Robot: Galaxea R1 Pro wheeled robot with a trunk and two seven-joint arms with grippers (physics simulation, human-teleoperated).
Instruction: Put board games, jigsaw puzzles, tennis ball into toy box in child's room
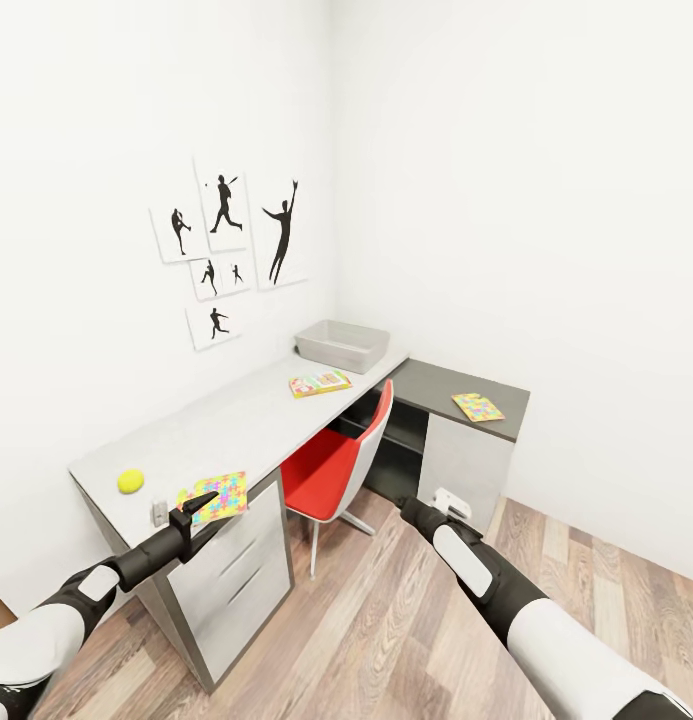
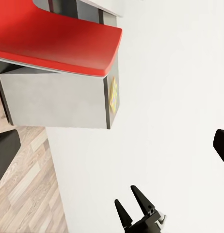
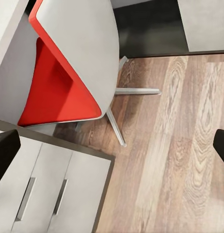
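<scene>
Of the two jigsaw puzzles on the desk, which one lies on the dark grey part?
The jigsaw puzzle at the far right, on the desk's dark grey corner section. The other puzzle lies on the light grey top, beside the tennis ball.

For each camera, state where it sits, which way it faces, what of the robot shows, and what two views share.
Head view: on the robot's head, looking forward and down at the table with the toy box; both arms show.
Left wrist view: near the left gripper, facing a white wall; its dark fingers show.
Right wrist view: on the right arm, looking down at the wood floor and white drawers.
Shared: the red chair shows in all three views.
</scene>
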